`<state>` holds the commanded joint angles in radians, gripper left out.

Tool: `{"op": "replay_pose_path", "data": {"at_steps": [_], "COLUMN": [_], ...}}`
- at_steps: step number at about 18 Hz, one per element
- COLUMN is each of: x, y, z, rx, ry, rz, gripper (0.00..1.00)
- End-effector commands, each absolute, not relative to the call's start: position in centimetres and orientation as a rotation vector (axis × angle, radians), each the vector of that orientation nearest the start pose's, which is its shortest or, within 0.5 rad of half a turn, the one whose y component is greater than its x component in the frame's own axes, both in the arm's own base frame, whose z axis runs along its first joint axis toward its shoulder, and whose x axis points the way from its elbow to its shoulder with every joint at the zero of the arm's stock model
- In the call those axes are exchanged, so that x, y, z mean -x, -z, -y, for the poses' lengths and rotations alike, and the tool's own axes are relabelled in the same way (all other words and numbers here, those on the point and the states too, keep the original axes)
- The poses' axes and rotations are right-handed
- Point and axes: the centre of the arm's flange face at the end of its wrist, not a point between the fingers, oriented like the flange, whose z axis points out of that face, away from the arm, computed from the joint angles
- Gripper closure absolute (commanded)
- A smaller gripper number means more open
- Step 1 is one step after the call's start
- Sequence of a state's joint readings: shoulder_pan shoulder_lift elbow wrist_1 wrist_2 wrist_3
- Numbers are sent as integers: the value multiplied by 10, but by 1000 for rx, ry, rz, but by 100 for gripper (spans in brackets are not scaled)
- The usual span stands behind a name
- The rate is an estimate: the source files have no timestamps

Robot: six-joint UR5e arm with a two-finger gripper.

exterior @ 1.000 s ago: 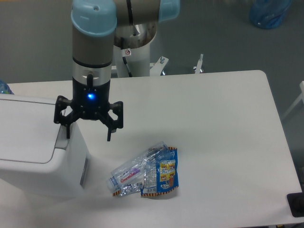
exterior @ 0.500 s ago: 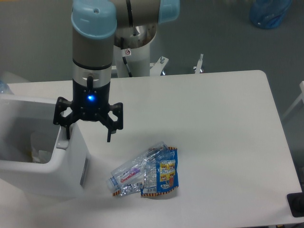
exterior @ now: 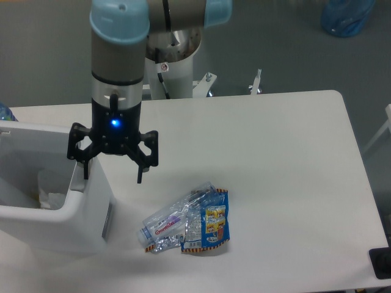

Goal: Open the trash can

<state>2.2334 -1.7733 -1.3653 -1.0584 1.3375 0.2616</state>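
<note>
The white boxy trash can (exterior: 85, 226) stands at the table's left edge. Its lid is swung up out of the way and the inside shows, with some pale litter at the bottom (exterior: 49, 189). My gripper (exterior: 113, 172) hangs over the can's right rim with its fingers spread open and empty. The left fingertip (exterior: 85, 171) is at the rim where the push tab sits; the right fingertip (exterior: 140, 176) hangs over the table beside the can.
A crushed clear plastic bottle (exterior: 171, 223) and a blue snack wrapper (exterior: 211, 226) lie on the white table (exterior: 275, 171) right of the can. The robot's base (exterior: 174, 67) stands behind the table. A blue bag (exterior: 345, 17) sits on the floor at the back right.
The can's lid was shut one second ago and has sprung open, exposing the inside. My gripper has stayed in nearly the same place, still open.
</note>
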Motion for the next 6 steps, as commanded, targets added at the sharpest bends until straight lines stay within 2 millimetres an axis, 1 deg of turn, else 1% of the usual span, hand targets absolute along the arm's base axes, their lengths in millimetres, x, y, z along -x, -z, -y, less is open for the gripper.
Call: {"op": "replay_pose_path", "data": {"at_steps": [3,4,6], "x": [288,294,302], "y": [-530,-524,-518], "z": [-557,-553,-547], "rx": [2642,2677,2716], "ry": [-216,-263,-327], "rz": [308,255,211], "gripper": [0,0,0]}}
